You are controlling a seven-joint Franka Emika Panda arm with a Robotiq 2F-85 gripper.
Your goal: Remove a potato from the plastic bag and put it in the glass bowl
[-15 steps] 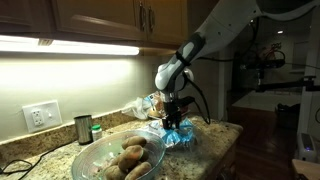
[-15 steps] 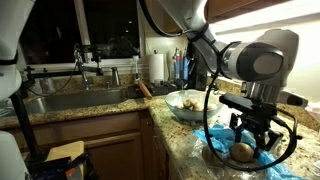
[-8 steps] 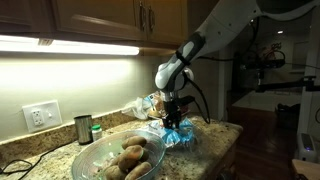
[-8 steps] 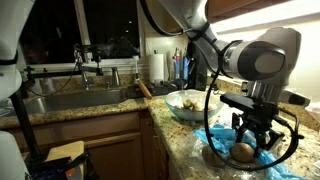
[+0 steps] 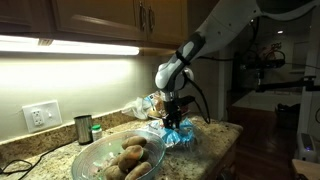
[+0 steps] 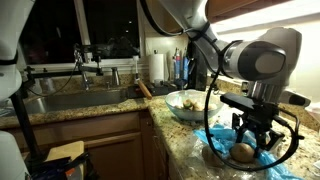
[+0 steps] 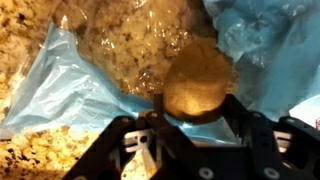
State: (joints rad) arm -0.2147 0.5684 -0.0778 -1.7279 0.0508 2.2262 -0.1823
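Observation:
A brown potato (image 7: 197, 85) lies on the crinkly blue-tinted plastic bag (image 7: 70, 90), which is spread on the granite counter. My gripper (image 7: 197, 108) is down on the bag, with a finger pressed on each side of the potato. In both exterior views the gripper (image 5: 175, 122) (image 6: 248, 146) stands upright over the bag (image 5: 180, 137) (image 6: 222, 150), with the potato (image 6: 242, 152) between the fingers. The glass bowl (image 5: 92, 158) (image 6: 172, 101) holds several potatoes and stands apart from the bag.
A dark metal cup (image 5: 83, 128) and a small white bottle with a green cap (image 5: 97, 131) stand by the wall near an outlet (image 5: 40, 116). A sink (image 6: 70, 100), a paper towel roll (image 6: 157, 66) and utensils lie beyond the bowl. The counter edge (image 6: 185, 150) runs next to the bag.

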